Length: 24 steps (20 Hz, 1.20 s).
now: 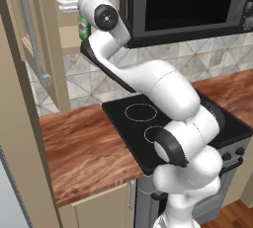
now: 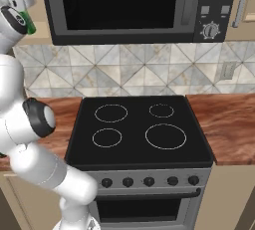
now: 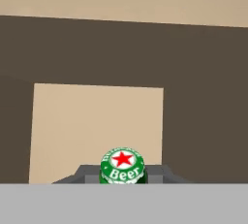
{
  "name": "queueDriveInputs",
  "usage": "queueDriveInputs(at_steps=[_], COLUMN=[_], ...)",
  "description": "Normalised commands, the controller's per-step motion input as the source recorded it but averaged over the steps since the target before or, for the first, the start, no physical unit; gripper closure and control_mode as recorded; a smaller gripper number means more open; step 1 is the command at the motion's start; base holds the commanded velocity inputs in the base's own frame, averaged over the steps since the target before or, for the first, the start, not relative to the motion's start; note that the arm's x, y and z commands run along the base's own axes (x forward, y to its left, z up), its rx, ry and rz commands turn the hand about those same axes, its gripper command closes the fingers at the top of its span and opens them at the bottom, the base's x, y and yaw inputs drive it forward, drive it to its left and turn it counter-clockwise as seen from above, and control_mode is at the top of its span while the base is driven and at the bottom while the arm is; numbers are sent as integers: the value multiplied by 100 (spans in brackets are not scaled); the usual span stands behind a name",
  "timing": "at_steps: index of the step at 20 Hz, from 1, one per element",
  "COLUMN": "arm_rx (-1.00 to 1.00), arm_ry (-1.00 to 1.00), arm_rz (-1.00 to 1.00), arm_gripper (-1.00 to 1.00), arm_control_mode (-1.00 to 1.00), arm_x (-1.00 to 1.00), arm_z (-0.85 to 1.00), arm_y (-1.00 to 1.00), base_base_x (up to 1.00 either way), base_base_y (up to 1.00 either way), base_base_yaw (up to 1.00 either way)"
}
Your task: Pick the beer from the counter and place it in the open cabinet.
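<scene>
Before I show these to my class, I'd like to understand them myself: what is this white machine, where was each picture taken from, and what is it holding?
It is a white jointed robot arm in a simulated kitchen. Two pictures come from cameras on its base, behind it to its left and right; the third looks along the hand. Its jaws are shut on a small green glass beer bottle, held inside the open light tan wooden wall cabinet. In the hand view you see the bottle's green cap with a red star. Below are a reddish-brown wood-grain counter and a black glass stovetop, with a black microwave above it.
</scene>
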Motion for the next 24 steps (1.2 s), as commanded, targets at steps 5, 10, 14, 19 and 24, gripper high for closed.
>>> queueDriveInputs(at_steps=[5, 10, 14, 19, 24], arm_rx=[0, 0, -2, -11, -6], arm_ry=[1, 0, 0, 1, 0], arm_rz=[0, 0, 0, 0, 0], arm_gripper=[100, 100, 100, 100, 100], arm_control_mode=[-100, -100, -100, -100, -100], arm_x=[60, 27, 11, 38, 33], arm_z=[-19, -15, -7, -39, -30], arm_y=[0, 0, 0, 0, 0], base_base_x=[0, 0, 0, 0, 0], base_base_y=[0, 0, 0, 0, 0], base_base_yaw=[0, 0, 0, 0, 0])
